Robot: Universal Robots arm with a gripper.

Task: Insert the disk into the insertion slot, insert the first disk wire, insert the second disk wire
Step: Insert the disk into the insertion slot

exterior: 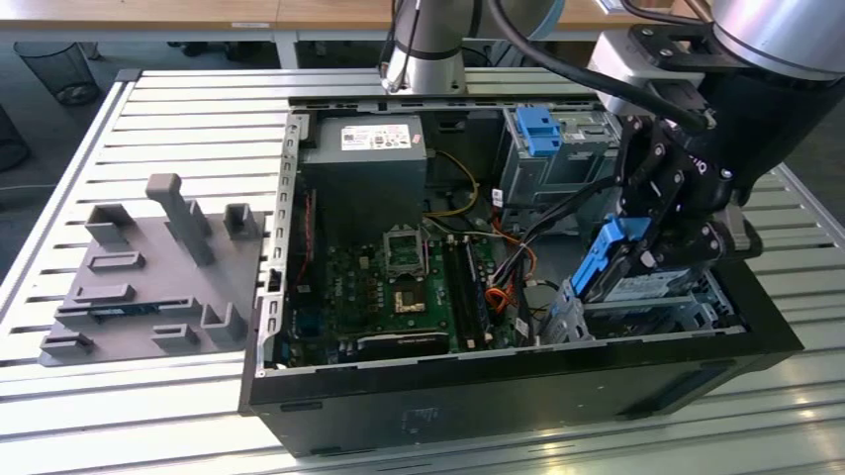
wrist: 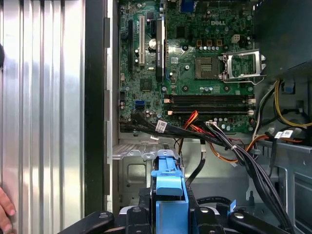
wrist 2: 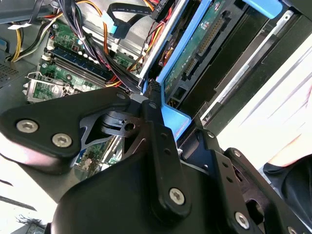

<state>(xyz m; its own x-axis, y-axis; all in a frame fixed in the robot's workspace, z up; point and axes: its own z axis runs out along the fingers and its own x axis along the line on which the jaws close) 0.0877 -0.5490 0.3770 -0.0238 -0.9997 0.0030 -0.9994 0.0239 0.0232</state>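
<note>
Gripper (exterior: 650, 252) is clamped shut on the disk (exterior: 608, 259), a silver drive in a bright blue caddy (there's a label, can't read the print), held tilted over the insertion slot (exterior: 690, 309) in the computer case (exterior: 462, 408), exterior view's right

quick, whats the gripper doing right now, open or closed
Gripper: closed, holding the disk by its blue frame.

Glossy plastic-framed disk (exterior: 605, 259), sheet-metal insertion slot (exterior: 571, 319)
</note>
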